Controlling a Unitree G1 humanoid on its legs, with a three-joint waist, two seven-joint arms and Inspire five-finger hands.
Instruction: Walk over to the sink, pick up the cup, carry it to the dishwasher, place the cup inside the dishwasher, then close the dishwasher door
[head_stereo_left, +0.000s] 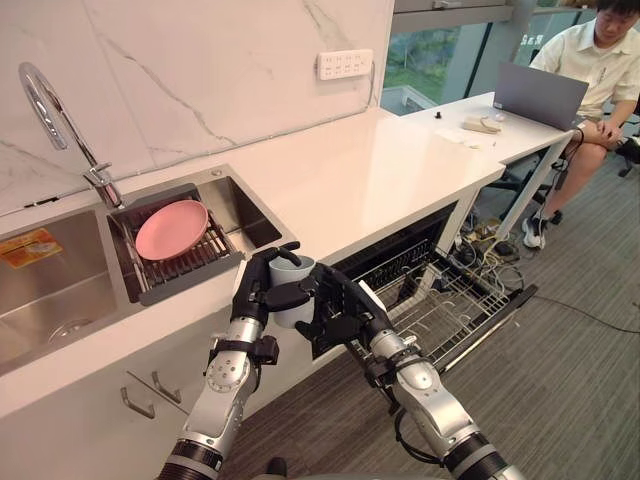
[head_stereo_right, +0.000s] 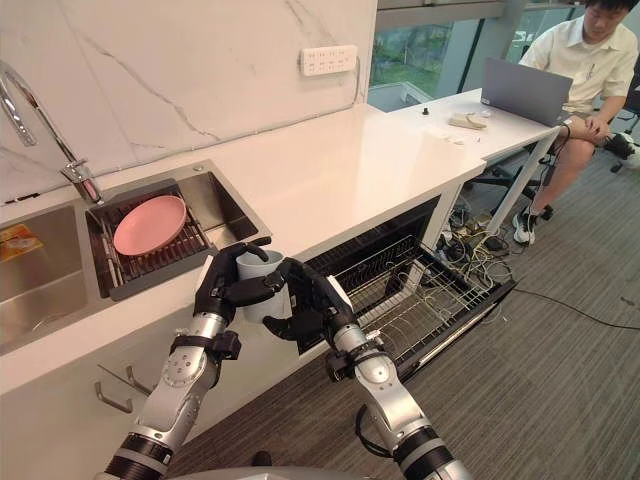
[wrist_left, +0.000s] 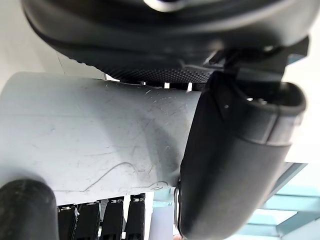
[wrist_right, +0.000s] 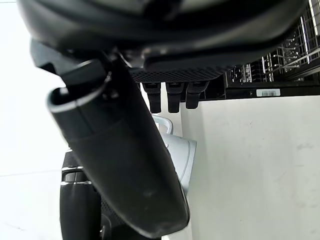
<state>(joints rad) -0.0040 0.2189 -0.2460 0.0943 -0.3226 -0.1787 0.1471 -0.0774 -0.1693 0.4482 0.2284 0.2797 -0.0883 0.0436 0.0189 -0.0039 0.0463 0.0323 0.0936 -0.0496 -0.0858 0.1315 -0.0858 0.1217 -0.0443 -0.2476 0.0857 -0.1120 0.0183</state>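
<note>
A pale grey cup (head_stereo_left: 294, 306) hangs in front of the counter's front edge, between the sink and the dishwasher. My left hand (head_stereo_left: 256, 292) is shut on it, and in the left wrist view its thumb (wrist_left: 235, 150) wraps round the cup (wrist_left: 100, 140). My right hand (head_stereo_left: 338, 312) sits close against the cup's other side with relaxed fingers. In the right wrist view the cup (wrist_right: 184, 155) shows past the thumb (wrist_right: 125, 170). The dishwasher (head_stereo_left: 400, 262) stands open just right of the hands, its wire rack (head_stereo_left: 452, 300) pulled out over the lowered door.
The sink (head_stereo_left: 60, 290) with its faucet (head_stereo_left: 50, 110) lies to the left. A pink plate (head_stereo_left: 171, 229) rests on a drain rack. A person (head_stereo_left: 600, 60) sits with a laptop (head_stereo_left: 540, 95) at the far right desk, and cables (head_stereo_left: 482, 250) lie below it.
</note>
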